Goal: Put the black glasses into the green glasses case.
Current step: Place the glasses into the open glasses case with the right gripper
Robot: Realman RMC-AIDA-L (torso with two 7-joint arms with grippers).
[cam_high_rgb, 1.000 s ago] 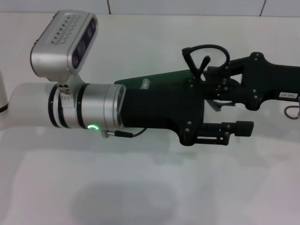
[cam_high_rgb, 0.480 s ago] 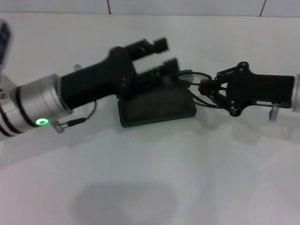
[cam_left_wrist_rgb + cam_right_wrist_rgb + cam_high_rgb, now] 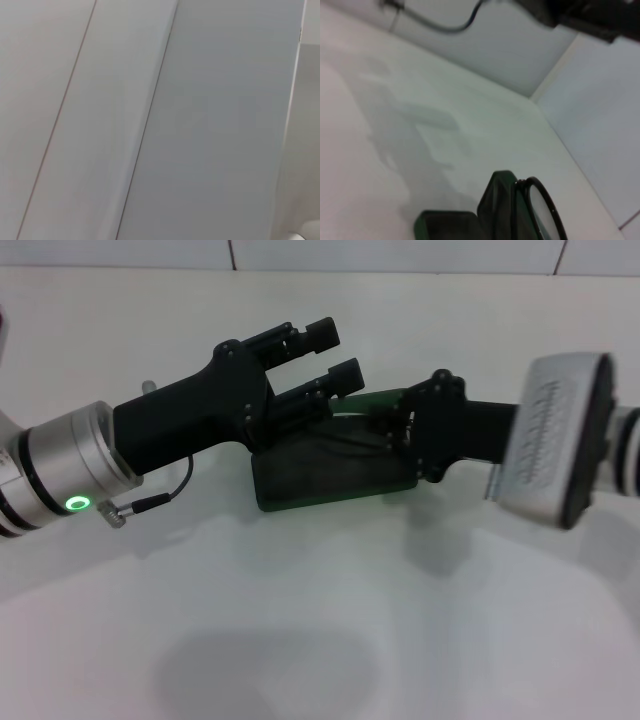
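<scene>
The green glasses case (image 3: 330, 478) lies open on the white table, its lid (image 3: 385, 398) raised at the back. My left gripper (image 3: 335, 352) reaches in from the left, open, its lower finger (image 3: 345, 370) close to the lid's edge. My right gripper (image 3: 392, 425) comes from the right and is low over the case's right end, shut on the black glasses. The gripper hides them in the head view. The right wrist view shows one round lens (image 3: 542, 210) standing against the case's lid (image 3: 500, 200).
The white table (image 3: 300, 620) spreads in front of the case. A tiled wall (image 3: 400, 252) runs along the far edge. The right wrist's silver camera housing (image 3: 555, 440) sticks out to the right of the case. A thin cable (image 3: 150, 502) hangs under the left wrist.
My right arm has moved left and rolled over, bringing the glasses from beside the case's right end to over it. My left gripper has lifted slightly and drawn back a little.
</scene>
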